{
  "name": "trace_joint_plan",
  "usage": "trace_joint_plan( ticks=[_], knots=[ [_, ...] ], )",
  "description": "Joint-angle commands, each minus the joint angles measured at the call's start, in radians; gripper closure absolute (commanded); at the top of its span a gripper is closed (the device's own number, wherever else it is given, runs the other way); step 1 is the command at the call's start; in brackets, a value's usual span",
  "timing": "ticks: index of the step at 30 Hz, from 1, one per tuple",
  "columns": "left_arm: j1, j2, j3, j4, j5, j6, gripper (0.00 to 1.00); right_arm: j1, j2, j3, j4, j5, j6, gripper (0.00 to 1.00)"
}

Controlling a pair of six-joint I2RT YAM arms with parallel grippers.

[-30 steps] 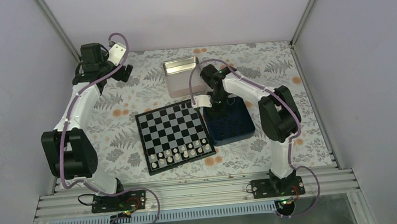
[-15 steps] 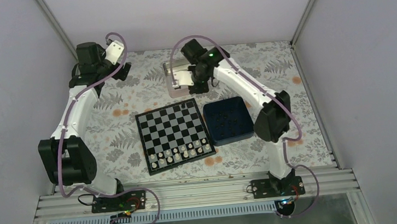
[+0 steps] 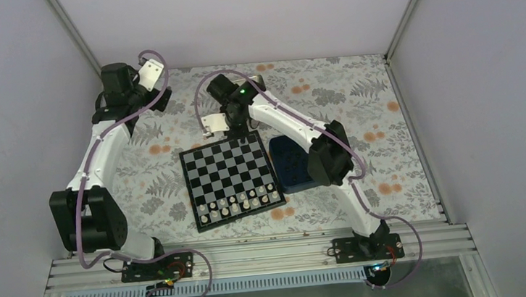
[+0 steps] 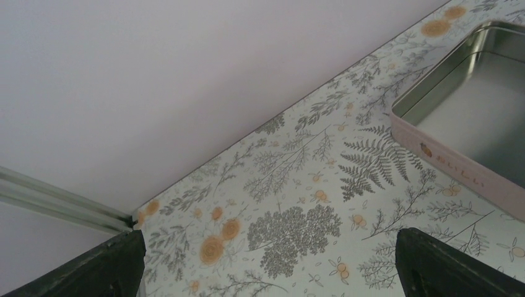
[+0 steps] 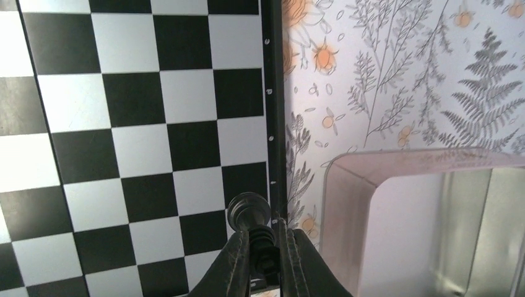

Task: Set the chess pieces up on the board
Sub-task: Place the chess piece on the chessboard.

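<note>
The board (image 3: pixel 230 181) lies at the table's middle, with cream-white chessmen (image 3: pixel 240 204) on its two near rows and one black chess piece (image 3: pixel 247 140) on its far row. My right gripper (image 3: pixel 233 128) hovers over the board's far edge. In the right wrist view the gripper (image 5: pixel 263 244) is shut on a black chess piece (image 5: pixel 249 212), held base-forward above the board (image 5: pixel 136 124) near its border. My left gripper (image 3: pixel 156 99) is at the far left, open and empty (image 4: pixel 266 272), above the patterned cloth.
A navy blue box (image 3: pixel 298 163) sits right of the board, partly under the right arm. A shiny metal tin (image 4: pixel 470 124) stands beyond the board and shows in the right wrist view (image 5: pixel 402 216). Enclosure walls stand close behind and left.
My right arm swung from the blue box, over the tin, to the board's far edge, carrying the black piece. My left arm shifted only slightly.
</note>
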Motion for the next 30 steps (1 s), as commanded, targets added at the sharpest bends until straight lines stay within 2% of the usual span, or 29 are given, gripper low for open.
trace_joint_plan(
  ticks=[1, 30],
  knots=[
    [0.011, -0.049, -0.034, 0.040, -0.022, -0.002, 0.00, 0.015, 0.034, 0.042, 0.042, 0.002, -0.010, 0.94],
    [0.049, -0.070, -0.117, 0.080, -0.015, 0.010, 0.00, 0.058, 0.164, 0.071, 0.151, -0.039, -0.013, 0.94]
  ],
)
